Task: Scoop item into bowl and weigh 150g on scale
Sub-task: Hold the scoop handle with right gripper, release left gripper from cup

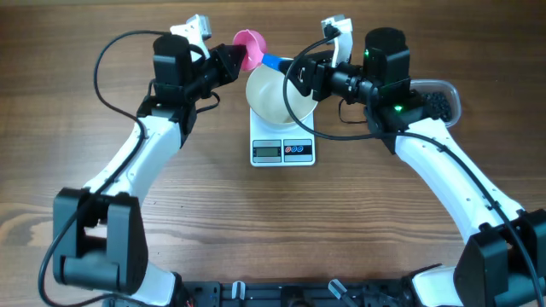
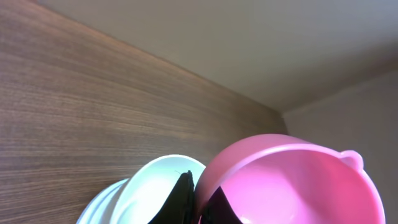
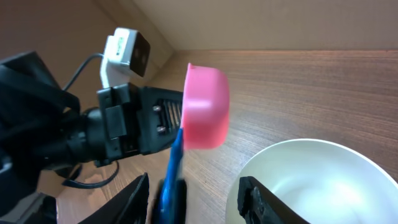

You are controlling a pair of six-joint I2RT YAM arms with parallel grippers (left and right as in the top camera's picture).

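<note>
The white bowl (image 1: 275, 95) stands empty on the white scale (image 1: 283, 150) at the table's middle. A pink scoop (image 1: 250, 43) with a blue handle (image 1: 275, 61) hangs tilted above the bowl's far rim. My left gripper (image 1: 237, 58) is shut on the rim of the pink cup (image 2: 292, 186), with the bowl (image 2: 146, 193) just below it. My right gripper (image 3: 196, 193) stands open around the blue handle (image 3: 176, 165), its fingers (image 3: 261, 202) clearly apart and not pressing the handle. The bowl (image 3: 311, 180) lies under its right finger. The item (image 1: 438, 103), dark beans, shows in a clear tub behind my right arm.
The clear plastic tub (image 1: 444, 89) sits at the right rear, mostly covered by my right arm. The scale's display and buttons (image 1: 283, 151) face the front. Bare wooden table lies in front of and to both sides of the scale.
</note>
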